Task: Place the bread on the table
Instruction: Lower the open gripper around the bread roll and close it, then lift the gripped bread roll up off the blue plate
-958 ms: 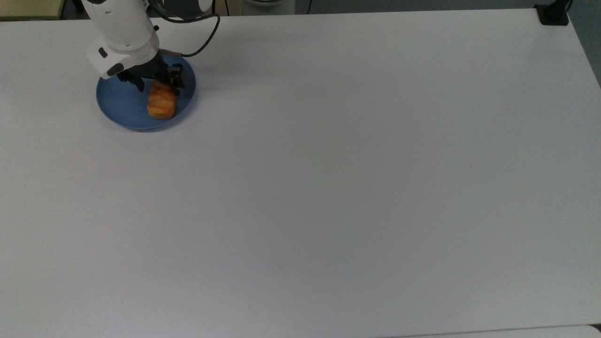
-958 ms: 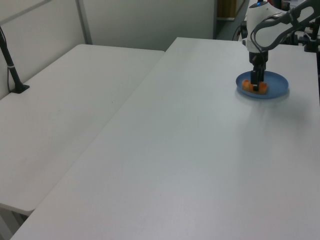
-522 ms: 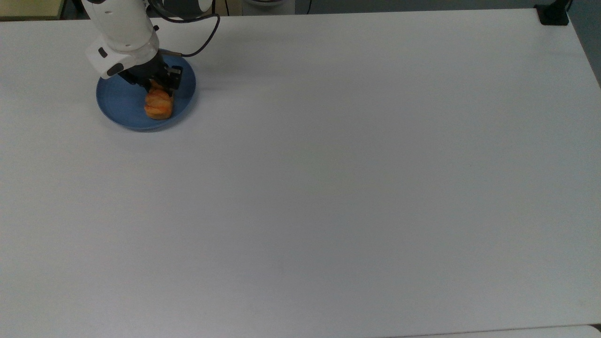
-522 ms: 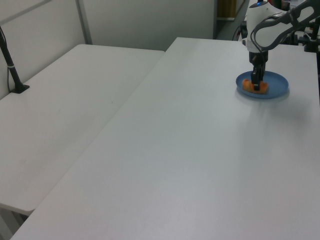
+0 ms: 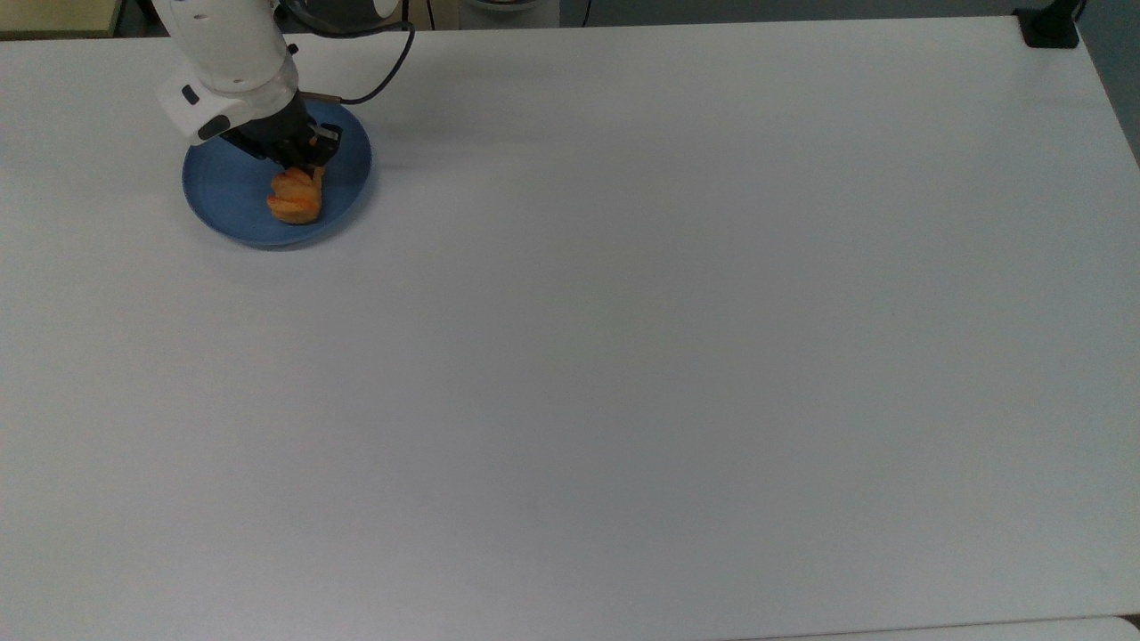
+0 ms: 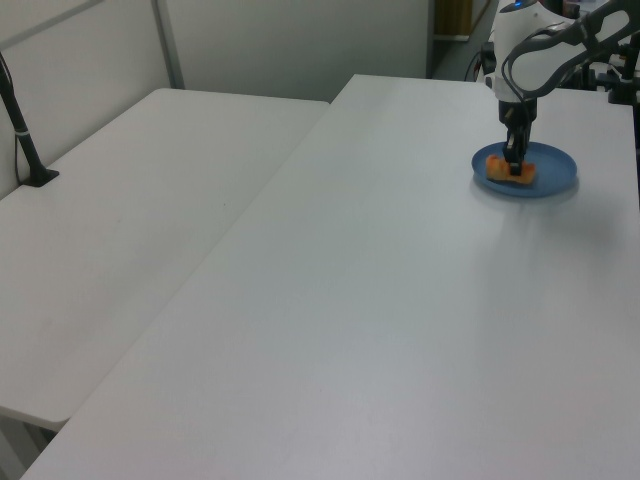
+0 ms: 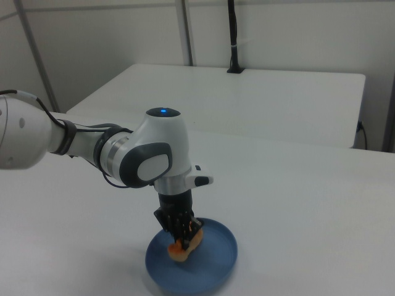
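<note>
— Where's the bread (image 5: 295, 198) right now?

— On the blue plate (image 5: 224, 198), toward the top view's right half of it. Its middle sits under the gripper (image 5: 301, 166), and one end sticks out toward the plate's near rim in the top view. In the right view the bread (image 7: 185, 245) looks tilted.

— So the gripper has hold of it?

— Its black fingers are closed around the middle of the bread, clamped on it from both sides. In the left view the gripper (image 6: 516, 168) points straight down onto the bread (image 6: 510, 170).

— And the plate?

— It rests on the white table (image 5: 623, 338), close to the far left corner in the top view. A second white table (image 6: 130, 220) stands just beside it, at the left view's left.

— Any writing or labels?

— None that I can read. There's a small blue light (image 7: 163, 111) on top of the arm's wrist housing, and a black cable (image 5: 383, 71) looping from the arm over the table's edge. A black post (image 7: 233, 37) stands at the far table's edge in the right view.
</note>
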### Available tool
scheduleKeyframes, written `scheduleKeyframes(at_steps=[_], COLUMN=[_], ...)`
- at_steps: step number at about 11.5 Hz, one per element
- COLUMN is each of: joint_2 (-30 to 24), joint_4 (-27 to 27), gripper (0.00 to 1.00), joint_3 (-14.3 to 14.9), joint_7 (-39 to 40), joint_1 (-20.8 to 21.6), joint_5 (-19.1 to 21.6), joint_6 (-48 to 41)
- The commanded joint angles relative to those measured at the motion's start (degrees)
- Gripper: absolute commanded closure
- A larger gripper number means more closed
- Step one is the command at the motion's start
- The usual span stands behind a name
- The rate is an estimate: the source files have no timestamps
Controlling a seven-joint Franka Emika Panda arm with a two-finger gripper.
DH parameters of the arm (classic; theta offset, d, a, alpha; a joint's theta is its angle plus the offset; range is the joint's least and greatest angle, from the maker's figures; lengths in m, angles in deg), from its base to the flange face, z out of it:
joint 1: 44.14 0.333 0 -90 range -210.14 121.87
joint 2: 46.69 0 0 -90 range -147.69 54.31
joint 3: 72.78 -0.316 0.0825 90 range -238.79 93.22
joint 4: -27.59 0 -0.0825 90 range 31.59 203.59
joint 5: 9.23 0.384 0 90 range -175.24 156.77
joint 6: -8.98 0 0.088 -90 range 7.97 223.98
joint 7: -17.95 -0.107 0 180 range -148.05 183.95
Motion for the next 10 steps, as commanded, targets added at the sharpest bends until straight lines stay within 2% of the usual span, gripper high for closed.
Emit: scheduleKeyframes(at_steps=[1,5,9,10], joint_2=[-3.7,-7.2,-7.4,-7.4], joint_4=[-1.4,-11.4,-23.7,-24.9], gripper=[0.84,0.84,0.84,0.84], joint_3=[0.0,0.1,0.0,0.0], joint_7=[0.9,1.0,1.1,1.1], joint_1=[-0.4,-0.7,-0.1,0.0], joint_5=[0.2,0.2,0.9,1.0], joint_6=[-5.7,-21.4,-35.1,-36.2])
